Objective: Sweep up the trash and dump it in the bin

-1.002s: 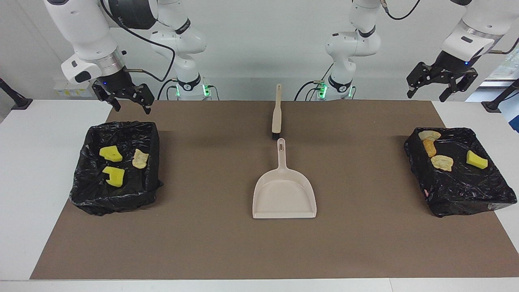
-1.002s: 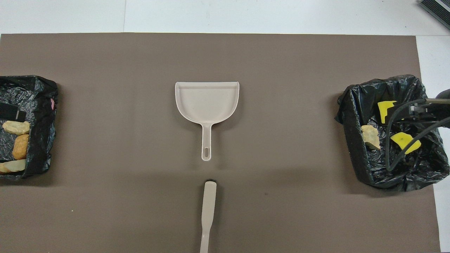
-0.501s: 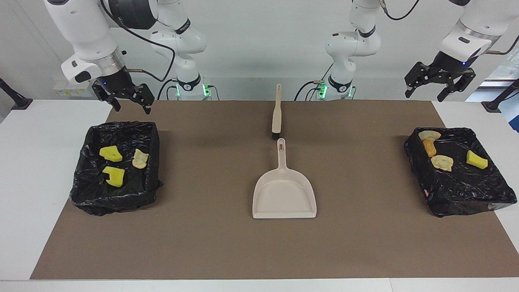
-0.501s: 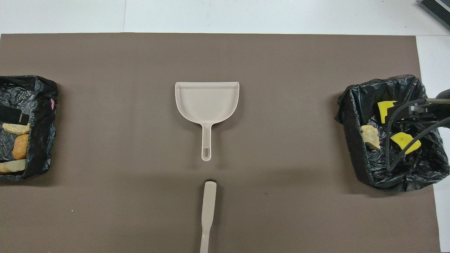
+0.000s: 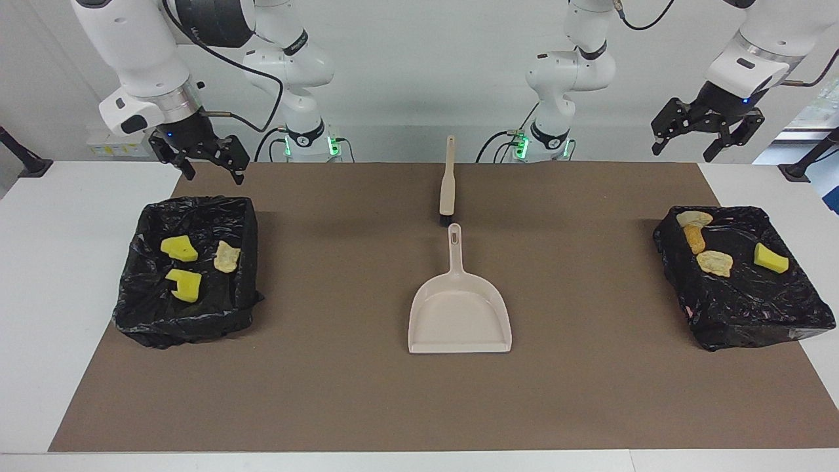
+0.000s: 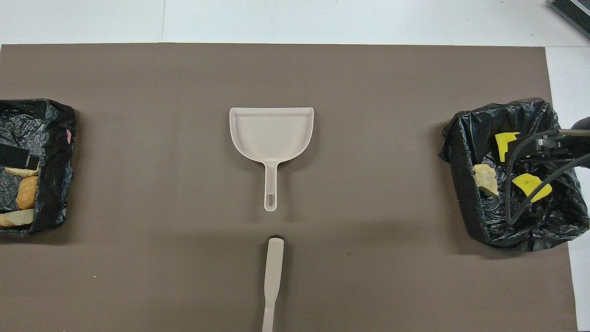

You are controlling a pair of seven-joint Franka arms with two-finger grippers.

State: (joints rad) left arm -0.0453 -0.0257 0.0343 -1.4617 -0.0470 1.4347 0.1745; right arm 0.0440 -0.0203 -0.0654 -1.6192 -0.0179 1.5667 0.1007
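From across the white worktop (image 5: pixel 46 275), a brown mat (image 5: pixel 328 380) carries the dustpan (image 5: pixel 460 314), the brush (image 5: pixel 448 187) and two black-lined bins (image 5: pixel 187 282) (image 5: pixel 744 278) holding the trash (image 5: pixel 180 249); the left tool (image 5: pixel 706 134) and right tool (image 5: pixel 200 160) hang released, empty, above the mat's robot-side corners. From overhead, the mat (image 6: pixel 138 276) shows the dustpan (image 6: pixel 272 133) midway, brush (image 6: pixel 273 272) nearer the robots, and trash (image 6: pixel 525 184) (image 6: pixel 26 192) in both end bins.

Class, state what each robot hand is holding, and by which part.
Nothing: the left hand and the right hand are both open and empty, raised above the table.
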